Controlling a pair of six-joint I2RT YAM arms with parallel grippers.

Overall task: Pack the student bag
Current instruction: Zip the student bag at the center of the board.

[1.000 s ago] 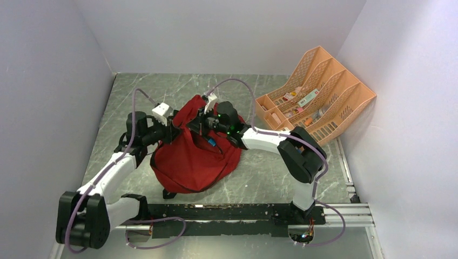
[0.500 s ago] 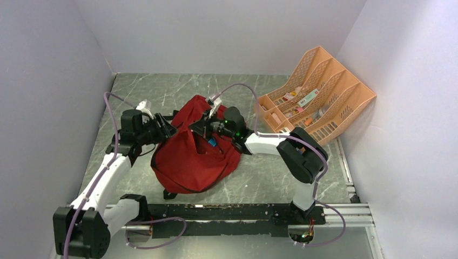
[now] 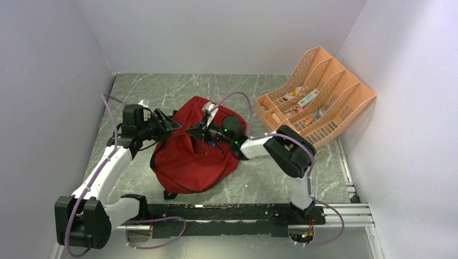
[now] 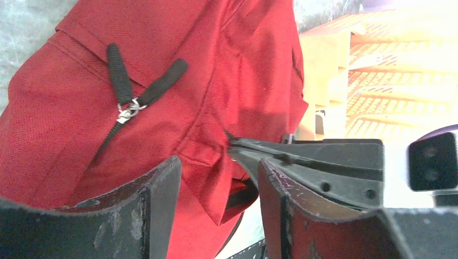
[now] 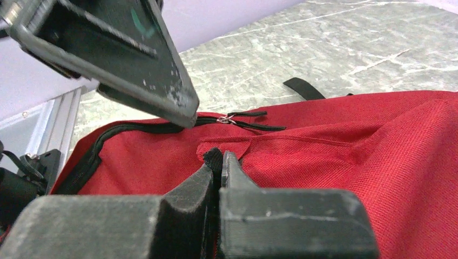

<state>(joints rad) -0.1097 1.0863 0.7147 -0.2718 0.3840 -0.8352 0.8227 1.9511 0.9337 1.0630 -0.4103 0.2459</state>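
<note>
Now that my left claw (image 4: 219, 162) has let go and hangs apart just beside the red bag (image 3: 189, 162), slumped on the table (image 3: 259, 178), only my right claw (image 5: 220, 161) pinches its flap (image 5: 229, 144), so I expect it may sag closed

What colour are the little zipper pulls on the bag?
The zipper pulls are black, against the red bag. The left wrist view shows them best.

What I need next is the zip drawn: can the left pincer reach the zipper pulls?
Probably yes: the zipper pulls lie uncovered on the student bag, ahead of the open left pincer; the shut right pincer sits aside.
</note>
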